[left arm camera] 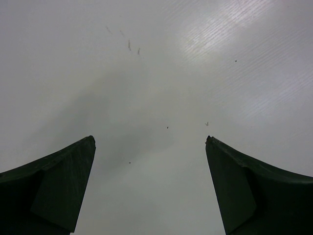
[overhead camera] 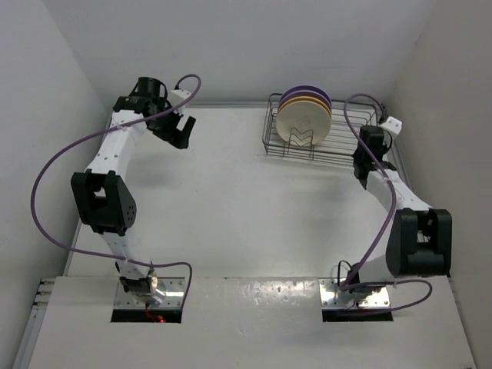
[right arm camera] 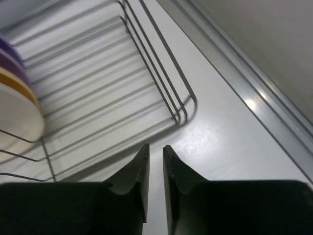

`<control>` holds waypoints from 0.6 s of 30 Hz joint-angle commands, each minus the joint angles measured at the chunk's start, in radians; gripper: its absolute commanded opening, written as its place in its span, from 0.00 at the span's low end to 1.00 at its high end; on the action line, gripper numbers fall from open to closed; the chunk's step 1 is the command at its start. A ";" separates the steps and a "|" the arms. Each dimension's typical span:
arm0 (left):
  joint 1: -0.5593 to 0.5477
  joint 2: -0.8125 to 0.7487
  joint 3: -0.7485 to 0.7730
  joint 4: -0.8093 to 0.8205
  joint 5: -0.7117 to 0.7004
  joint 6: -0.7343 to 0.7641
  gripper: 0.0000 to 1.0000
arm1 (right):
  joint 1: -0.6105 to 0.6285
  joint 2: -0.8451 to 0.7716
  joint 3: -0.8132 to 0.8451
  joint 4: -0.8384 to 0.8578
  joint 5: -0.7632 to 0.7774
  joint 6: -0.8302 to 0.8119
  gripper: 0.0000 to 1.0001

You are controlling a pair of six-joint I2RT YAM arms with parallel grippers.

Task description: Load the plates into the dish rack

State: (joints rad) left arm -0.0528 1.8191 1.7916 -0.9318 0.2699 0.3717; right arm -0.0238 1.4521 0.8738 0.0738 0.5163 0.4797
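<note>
The plates (overhead camera: 305, 115) stand on edge in the dish rack (overhead camera: 346, 147) at the far right of the worktop (overhead camera: 231, 207), cream in front, then orange-yellow, purple behind. I judge them light, stiff, slick plastic, and I'd pinch one by the exposed top rim. The rack's wires and the nearby side wall leave my right claw (overhead camera: 361, 171) little room. It sits just outside the rack's right end, nearly shut on nothing. My left claw (overhead camera: 181, 129) hangs wide open and empty, well apart from the rack.

Plates (overhead camera: 304, 117) upright in dish rack (overhead camera: 347, 141)
</note>
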 commanded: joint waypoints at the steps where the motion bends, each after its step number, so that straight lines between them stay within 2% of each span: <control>1: 0.014 -0.046 -0.009 0.021 0.029 -0.007 1.00 | -0.057 0.000 0.005 -0.054 -0.059 0.161 0.14; 5: 0.024 -0.046 -0.009 0.021 0.029 -0.016 1.00 | -0.142 0.060 0.008 -0.028 -0.105 0.171 0.00; 9: 0.024 -0.046 -0.009 0.021 0.011 -0.016 1.00 | -0.175 0.160 0.037 0.027 -0.124 0.163 0.00; 13: 0.024 -0.056 -0.009 0.021 0.000 -0.016 1.00 | -0.183 0.256 0.152 -0.020 -0.154 0.163 0.00; 18: 0.033 -0.067 -0.018 0.021 -0.031 -0.016 1.00 | -0.206 0.332 0.166 0.107 -0.119 0.204 0.00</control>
State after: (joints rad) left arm -0.0372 1.8118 1.7752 -0.9279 0.2546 0.3645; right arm -0.2184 1.7649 0.9947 0.0631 0.3965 0.6395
